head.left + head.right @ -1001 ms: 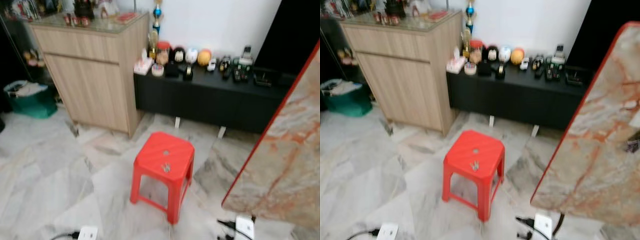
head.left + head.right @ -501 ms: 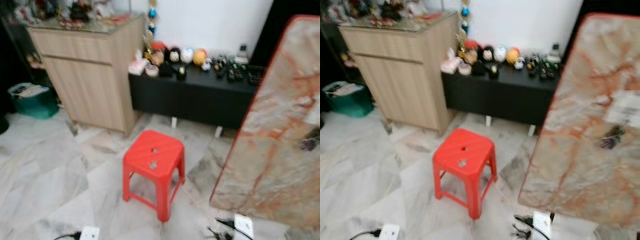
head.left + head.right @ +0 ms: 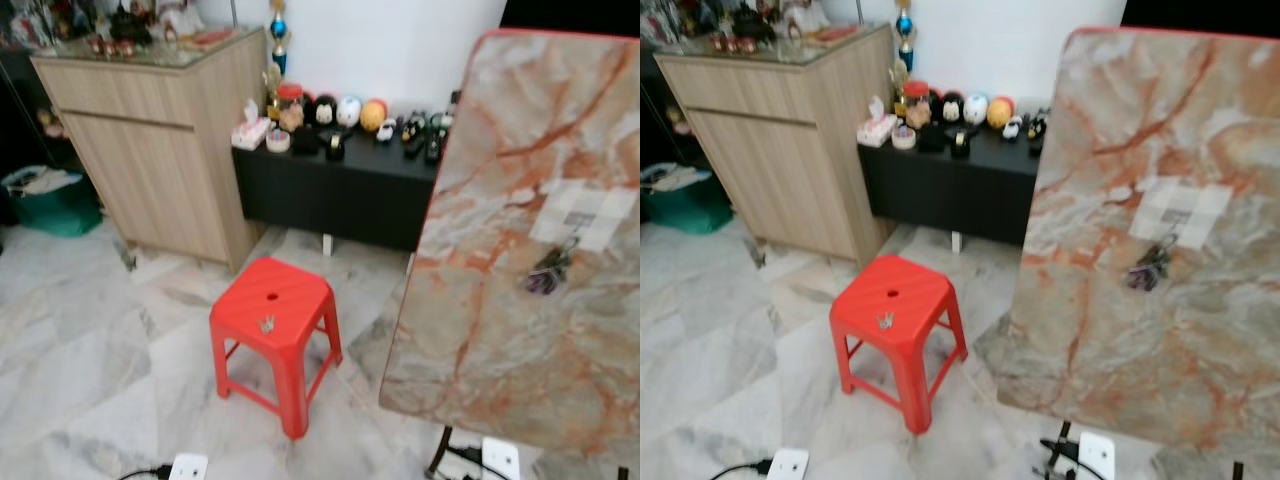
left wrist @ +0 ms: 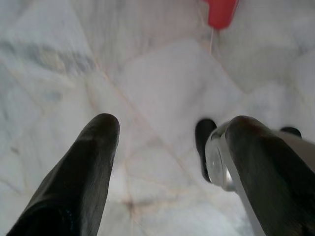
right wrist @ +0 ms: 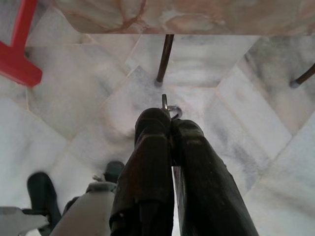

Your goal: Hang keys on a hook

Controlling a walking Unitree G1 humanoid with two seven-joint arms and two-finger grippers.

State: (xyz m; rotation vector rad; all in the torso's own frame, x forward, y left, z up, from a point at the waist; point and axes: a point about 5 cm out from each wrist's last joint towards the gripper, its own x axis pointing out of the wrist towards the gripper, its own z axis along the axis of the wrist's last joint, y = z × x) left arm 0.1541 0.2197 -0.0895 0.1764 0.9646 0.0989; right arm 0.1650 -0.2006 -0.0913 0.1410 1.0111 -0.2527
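Hanging low over the floor (image 5: pixel 236 113), the right pincer (image 5: pixel 170 123) is clamped on a key ring (image 5: pixel 170 109). Left pincer (image 4: pixel 167 132) gapes wide, empty. More keys (image 3: pixel 267 323) lie on the red stool (image 3: pixel 295 305); another bunch (image 3: pixel 549 272) hangs on the marble board (image 3: pixel 500 300).

Home: wooden cabinet (image 3: pixel 170 150), knick-knack sideboard (image 3: pixel 330 190), marble floor (image 3: pixel 90 360).

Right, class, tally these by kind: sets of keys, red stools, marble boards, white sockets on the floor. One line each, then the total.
Sets of keys: 3 (one on stool, one hung on board, one in right gripper)
Red stools: 1
Marble boards: 1
White floor sockets: 2
Total: 7
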